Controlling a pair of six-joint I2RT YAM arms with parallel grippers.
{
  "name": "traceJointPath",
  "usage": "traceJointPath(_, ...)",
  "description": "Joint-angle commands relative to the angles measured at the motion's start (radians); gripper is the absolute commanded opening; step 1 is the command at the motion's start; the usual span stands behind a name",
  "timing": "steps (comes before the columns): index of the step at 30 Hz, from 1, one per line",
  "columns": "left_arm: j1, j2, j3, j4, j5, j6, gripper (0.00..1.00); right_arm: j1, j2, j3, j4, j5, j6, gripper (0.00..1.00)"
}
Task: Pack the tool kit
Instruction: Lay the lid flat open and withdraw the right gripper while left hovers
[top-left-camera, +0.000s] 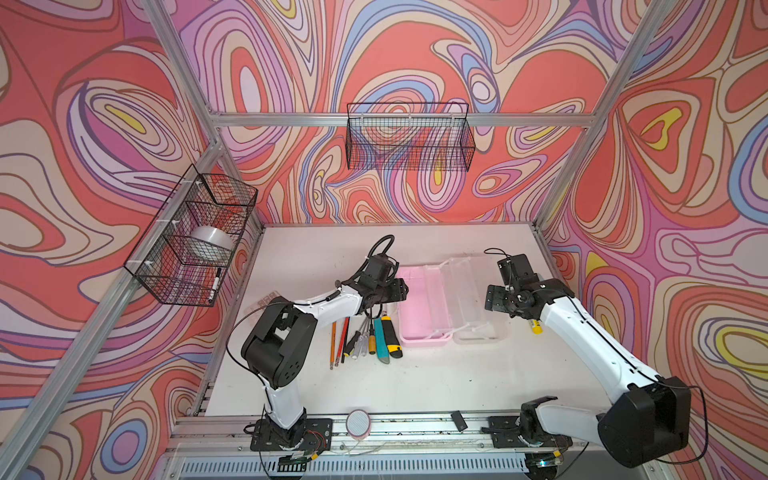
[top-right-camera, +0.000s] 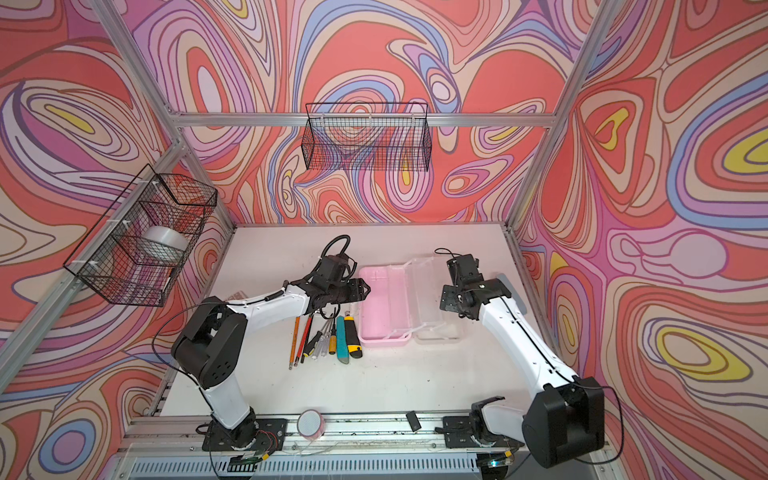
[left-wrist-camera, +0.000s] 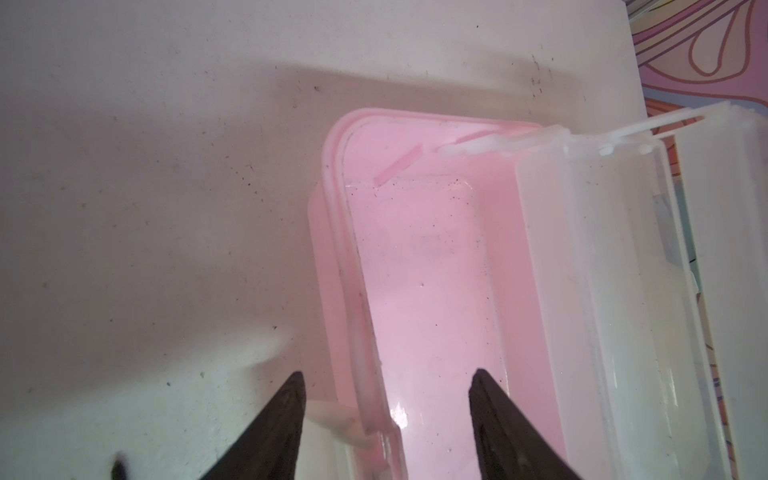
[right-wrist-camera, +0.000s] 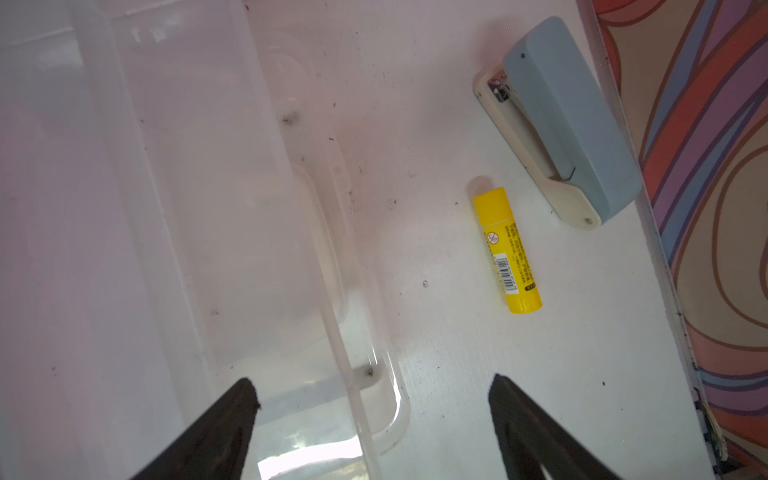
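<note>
Both grippers gape empty: the left gripper (left-wrist-camera: 388, 374) above the left wall of the open tool kit (top-left-camera: 424, 307), the right gripper (right-wrist-camera: 374, 380) over its lid (top-left-camera: 473, 291). The screwdrivers (top-left-camera: 360, 340) and utility knife (top-left-camera: 392, 338) lie alongside, parallel, nearest the left arm.

**Materials and Finishes**

The case (left-wrist-camera: 419, 291) is seen as glossy pale pink plastic, its lid (right-wrist-camera: 199, 216) as clear, smooth plastic. The table (top-left-camera: 415, 395) is finished matt white and speckled with dark grit. The rear basket (top-left-camera: 409, 137) is made of black wire mesh.

left gripper (left-wrist-camera: 387, 373) jaws apart, right gripper (right-wrist-camera: 372, 380) jaws wide apart
</note>
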Motion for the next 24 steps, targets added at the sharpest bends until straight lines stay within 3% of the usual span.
traceJointPath(1, 0.006, 0.002, 0.043, -0.016, 0.013, 0.017, 0.64, 0.003, -0.005, 0.067, 0.008, 0.016, -0.026, 0.92)
traceJointPath(9, 0.002, 0.029, 0.08, -0.012, 0.047, -0.011, 0.64, 0.003, -0.017, 0.127, 0.025, -0.085, -0.022, 0.89)
traceJointPath(16, 0.045, -0.081, 0.069, -0.135, -0.058, 0.022, 0.82, 0.004, -0.004, 0.199, 0.041, -0.178, -0.023, 0.85)
traceJointPath(21, 0.086, -0.219, 0.055, -0.283, -0.164, 0.074, 0.83, 0.024, -0.017, 0.209, 0.073, -0.253, 0.002, 0.78)
traceJointPath(24, 0.092, -0.314, 0.009, -0.384, -0.263, 0.109, 0.82, 0.12, -0.019, 0.224, 0.066, -0.226, 0.012, 0.75)
